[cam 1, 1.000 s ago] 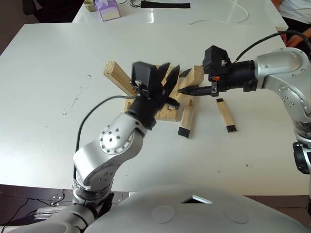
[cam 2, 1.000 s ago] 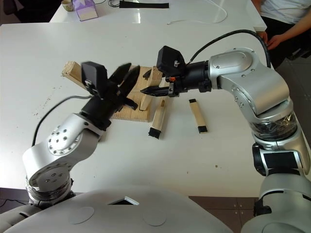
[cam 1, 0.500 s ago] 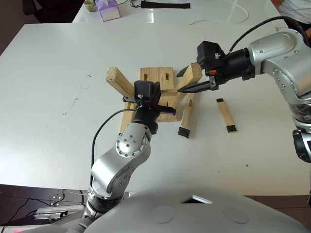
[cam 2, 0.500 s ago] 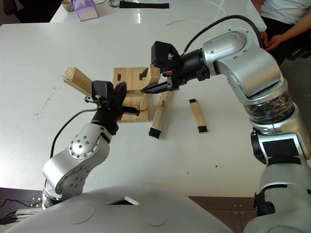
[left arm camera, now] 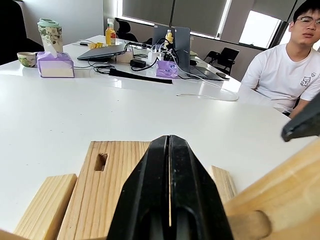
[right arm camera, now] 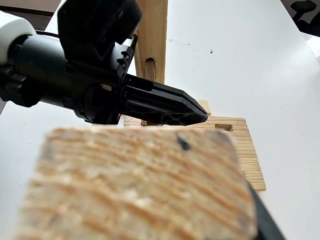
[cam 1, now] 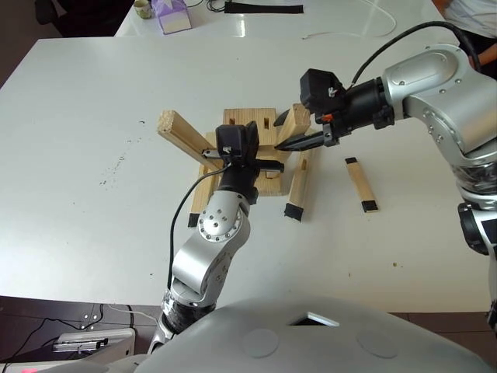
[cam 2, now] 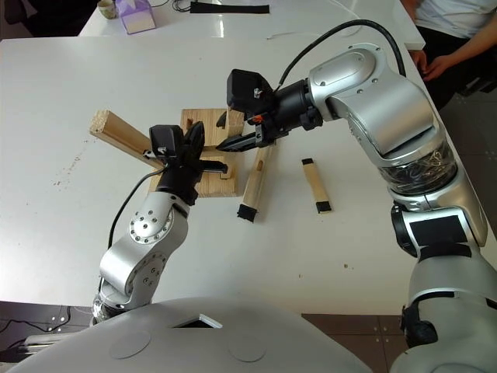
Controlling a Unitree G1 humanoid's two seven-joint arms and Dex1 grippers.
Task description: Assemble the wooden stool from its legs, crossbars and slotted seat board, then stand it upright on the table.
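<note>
The slotted seat board (cam 1: 250,122) lies flat mid-table. Over it leans a frame of wooden legs: a long leg (cam 1: 182,134) sticks out to the left, and a shorter leg (cam 1: 296,121) rises at the right. My left gripper (cam 1: 270,165) is shut and empty, low over the board's near edge, beside a round crossbar (left arm camera: 252,224). My right gripper (cam 1: 289,144) is shut to a point just under the right leg's end, which hides its fingers in the right wrist view. Two loose legs with black feet (cam 1: 298,184) (cam 1: 362,185) lie to the right.
A tissue box (cam 1: 172,15), a cup (cam 1: 143,8), a black strip (cam 1: 264,8) and a white cable (cam 1: 349,33) sit on the far table. A person sits at the far right (cam 2: 454,27). Bare table (cam 1: 85,116) spreads to the left and front.
My left gripper was open and raised, then dropped and shut over the board's near edge. My right gripper moved left, and the leg frame shifted left with it.
</note>
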